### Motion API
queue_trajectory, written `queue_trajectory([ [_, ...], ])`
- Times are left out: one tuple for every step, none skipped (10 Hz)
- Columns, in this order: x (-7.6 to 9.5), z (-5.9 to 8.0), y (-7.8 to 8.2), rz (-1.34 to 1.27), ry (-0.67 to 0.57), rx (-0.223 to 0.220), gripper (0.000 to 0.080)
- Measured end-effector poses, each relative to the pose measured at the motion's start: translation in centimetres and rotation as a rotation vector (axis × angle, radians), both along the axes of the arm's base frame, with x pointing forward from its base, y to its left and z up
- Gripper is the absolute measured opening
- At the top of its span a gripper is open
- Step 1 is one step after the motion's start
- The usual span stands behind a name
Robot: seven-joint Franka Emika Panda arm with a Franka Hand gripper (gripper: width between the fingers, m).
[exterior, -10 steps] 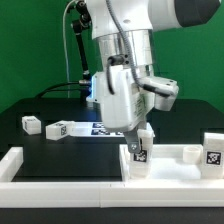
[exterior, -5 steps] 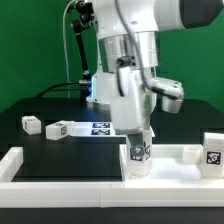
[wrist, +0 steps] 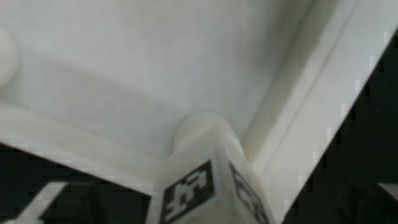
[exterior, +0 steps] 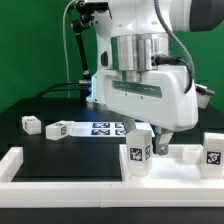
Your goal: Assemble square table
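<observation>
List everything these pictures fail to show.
- Exterior view: tool opening, masked by the arm.
- Exterior view: how the upright leg seats in the square panel, white on white, too small.
- Wrist view: its tag, blurred, cut by the edge.
- Exterior view: marker board, partly behind the arm.

A black desk (exterior: 70,150) sits in front of a green wall (exterior: 30,50). The marker board (exterior: 103,127) lies flat on it. Long white bars (exterior: 60,172) line its front and side. A black cable (exterior: 75,45) hangs behind.

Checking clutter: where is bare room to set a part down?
Bare black table bordered by front border bar, marker board and upright leg. Crowded on the exterior view's right: square panel under the arm.
</observation>
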State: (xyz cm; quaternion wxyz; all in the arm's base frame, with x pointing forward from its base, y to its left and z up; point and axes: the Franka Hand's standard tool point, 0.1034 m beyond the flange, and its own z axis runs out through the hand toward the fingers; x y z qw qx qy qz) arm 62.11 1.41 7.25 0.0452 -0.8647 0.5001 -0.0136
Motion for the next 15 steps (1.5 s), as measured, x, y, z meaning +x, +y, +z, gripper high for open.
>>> queue_trajectory([
  [0.28, 0.01, -0.25, 0.164, -0.025, -0.023, 0.0648],
  [0.59, 0.10, -0.44, 0.315, -0.050, -0.053, 0.0648],
  [0.83, 0.16, -0.42, 0.396, -0.073, -0.081, 0.0648],
  [0.77, 0.11, -0.34, 0.365, -0.071, -0.075, 0.0648],
  [0.78, 0.12, -0.37, 0.355, -0.071, -0.074, 0.0546],
  [0.78, 0.12, -0.38, 0.355, -0.071, -0.074, 0.0410],
  [0.73, 0.08, -0.39, 0.297, -0.067, -0.068, 0.0410],
  [0.64, 0.03, -0.58, 0.234, -0.062, -0.063, 0.0294],
  [0.62, 0.01, -0.61, 0.163, -0.058, -0.057, 0.0294],
  [0.62, -0.01, -0.62, 0.124, -0.057, -0.053, 0.0294],
  [0.57, -0.04, -0.64, 0.003, -0.050, -0.039, 0.0294],
  [0.43, -0.11, -0.63, -0.159, -0.035, -0.016, 0.0294],
  [0.45, -0.17, -0.76, -0.302, -0.029, 0.017, 0.0294],
  [0.43, -0.22, -0.76, -0.494, -0.026, 0.072, 0.0294],
  [0.45, -0.26, -0.60, -0.649, -0.019, 0.122, 0.0294],
])
